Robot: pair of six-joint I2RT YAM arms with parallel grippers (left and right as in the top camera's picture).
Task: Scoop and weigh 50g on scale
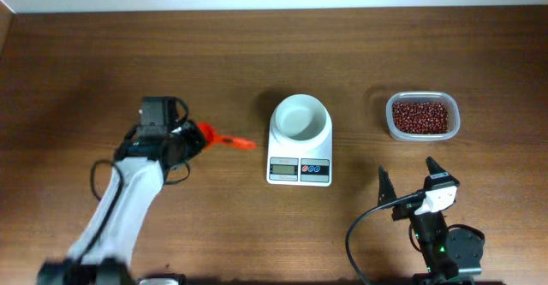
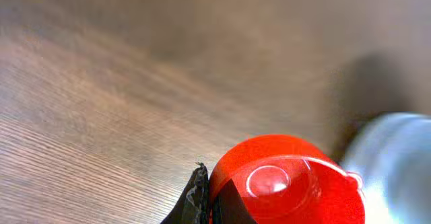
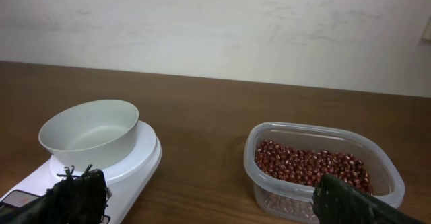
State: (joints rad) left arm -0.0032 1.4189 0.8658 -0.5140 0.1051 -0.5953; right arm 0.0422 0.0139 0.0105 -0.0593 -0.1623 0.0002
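The white scale (image 1: 300, 139) with its round bowl stands mid-table and shows in the right wrist view as well, the scale (image 3: 131, 170) at lower left. The dark red-brown beans (image 1: 419, 116) fill a clear tub; the bowl holds none that I can see. My left gripper (image 1: 193, 135) is shut on an orange-red scoop (image 1: 224, 139), left of the scale. In the left wrist view the scoop (image 2: 283, 183) presses against one black finger (image 2: 196, 196). My right gripper (image 1: 409, 178) is open and empty, in front of the gap between scale and beans (image 3: 306, 165).
The clear plastic tub (image 1: 423, 133) sits right of the scale, near the right arm. The blurred pale shape at the right of the left wrist view is the scale (image 2: 397, 157). A black cable (image 1: 364, 225) loops beside the right arm's base.
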